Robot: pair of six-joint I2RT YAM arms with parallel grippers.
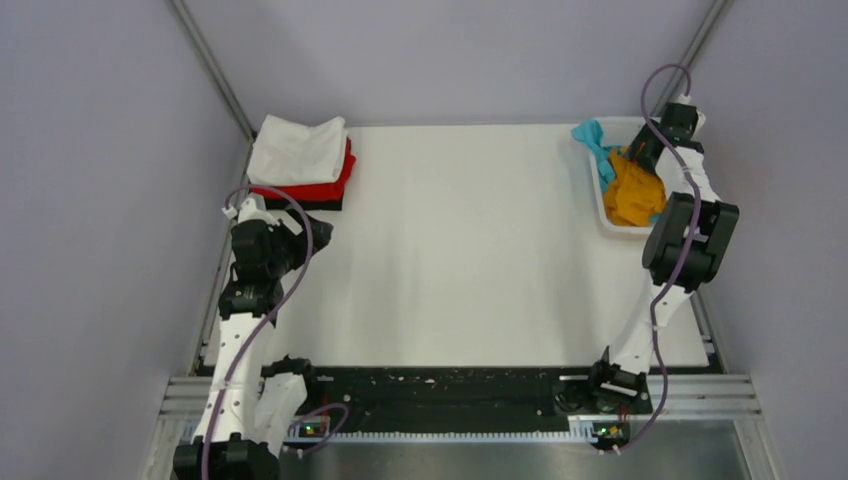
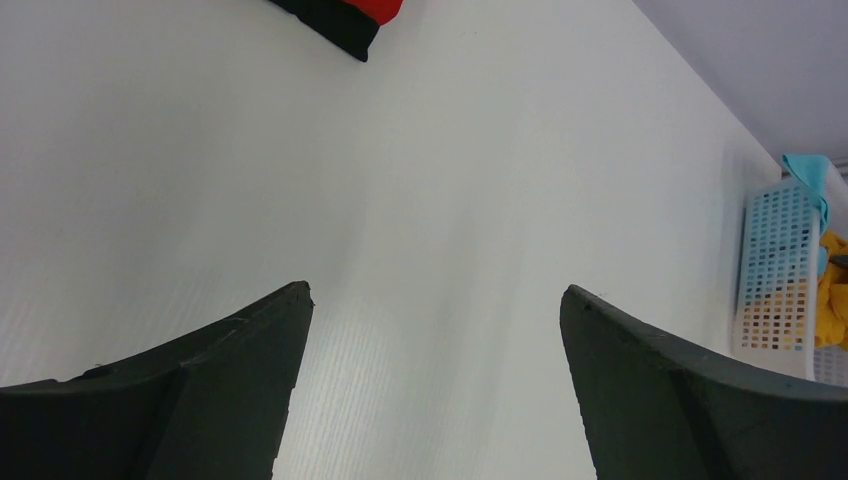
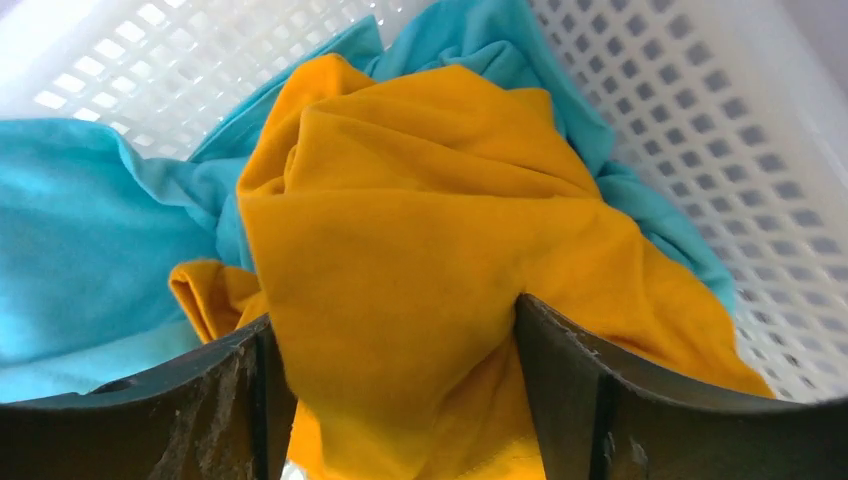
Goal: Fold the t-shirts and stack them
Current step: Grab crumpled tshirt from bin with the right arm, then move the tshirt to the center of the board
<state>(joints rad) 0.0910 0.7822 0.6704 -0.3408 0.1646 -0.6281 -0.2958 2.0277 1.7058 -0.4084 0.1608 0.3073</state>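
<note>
A folded stack lies at the table's far left: the white t-shirt on top, the red t-shirt under it, the black t-shirt at the bottom. The orange-yellow t-shirt and the teal t-shirt lie crumpled in the white basket at the far right. My right gripper is down in the basket, open, with its jaws either side of a bulge of the orange-yellow t-shirt; teal cloth lies beside it. My left gripper is open and empty over bare table near the stack.
The white table top spans the middle between the stack and the basket. The basket's perforated wall stands close around my right gripper. Grey walls and metal rails border the table. The left wrist view shows the stack's corner and the basket.
</note>
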